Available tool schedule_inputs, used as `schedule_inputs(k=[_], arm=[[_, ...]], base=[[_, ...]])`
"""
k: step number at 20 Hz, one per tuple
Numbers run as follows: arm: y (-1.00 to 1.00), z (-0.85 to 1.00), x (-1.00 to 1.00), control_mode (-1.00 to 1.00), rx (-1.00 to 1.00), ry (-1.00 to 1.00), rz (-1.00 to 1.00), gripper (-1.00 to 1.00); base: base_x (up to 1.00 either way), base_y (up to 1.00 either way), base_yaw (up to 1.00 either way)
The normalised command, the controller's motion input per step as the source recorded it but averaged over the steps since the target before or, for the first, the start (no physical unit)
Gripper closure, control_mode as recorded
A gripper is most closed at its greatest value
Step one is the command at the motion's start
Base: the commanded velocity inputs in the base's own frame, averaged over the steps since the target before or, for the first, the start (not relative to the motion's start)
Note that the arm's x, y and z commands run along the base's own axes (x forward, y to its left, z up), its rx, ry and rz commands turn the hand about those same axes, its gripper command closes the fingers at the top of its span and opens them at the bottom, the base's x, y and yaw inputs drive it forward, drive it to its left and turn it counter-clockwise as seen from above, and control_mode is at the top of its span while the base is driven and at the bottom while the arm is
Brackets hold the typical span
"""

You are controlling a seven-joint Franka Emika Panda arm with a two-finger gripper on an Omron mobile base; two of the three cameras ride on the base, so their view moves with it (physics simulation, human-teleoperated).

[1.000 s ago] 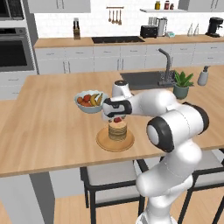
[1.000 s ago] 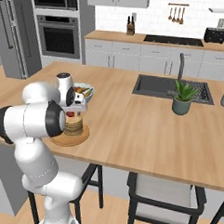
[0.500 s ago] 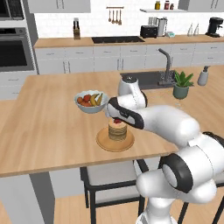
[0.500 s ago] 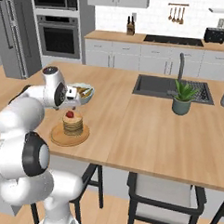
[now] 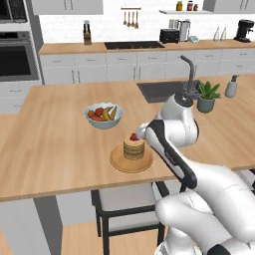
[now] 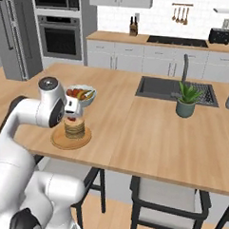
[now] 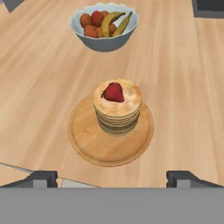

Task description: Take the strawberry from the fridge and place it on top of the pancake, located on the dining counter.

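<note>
The fridge [image 6: 13, 32] stands far off to the left of the claw, tall and grey, with its doors shut. The black oven [image 6: 60, 36] is next to it.

The white fruit bowl [image 7: 105, 27] sits on the tabletop [image 7: 39, 83] past the pancake, farther from the claw. It holds bananas and round orange and red fruit.

In the hand view, the claw [image 7: 112, 178] hangs above the near edge of the tabletop. Its two dark tips are spread wide apart, one at each side of the picture. There is nothing between them, so the claw holds nothing.

The pancake [image 7: 117, 106] is just ahead of the claw and a bit below it. It is a short stack on a round wooden plate [image 7: 87, 142]. The strawberry [image 7: 113, 92] lies on top of the pancake, a little to the left of the middle. It is not touching the claw.

Far to the right of the claw there is a dark sink [image 6: 175, 88] set in the tabletop, with a tap [image 6: 185, 68]. A small green plant [image 6: 186, 99] in a pot stands near the sink. Farther right is a small white bottle [image 5: 231, 87].
</note>
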Motion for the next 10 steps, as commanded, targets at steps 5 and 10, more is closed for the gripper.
schedule_inputs(k=[5, 10], arm=[[-0.17, 0.88, -0.62, -1.0, 0.1, -0.01, 0.0, -1.0], [-0.06, 0.91, -0.6, -1.0, 0.02, -0.09, -0.01, -1.0]], base=[[0.0, 0.0, 0.0], [0.0, 0.0, 0.0]])
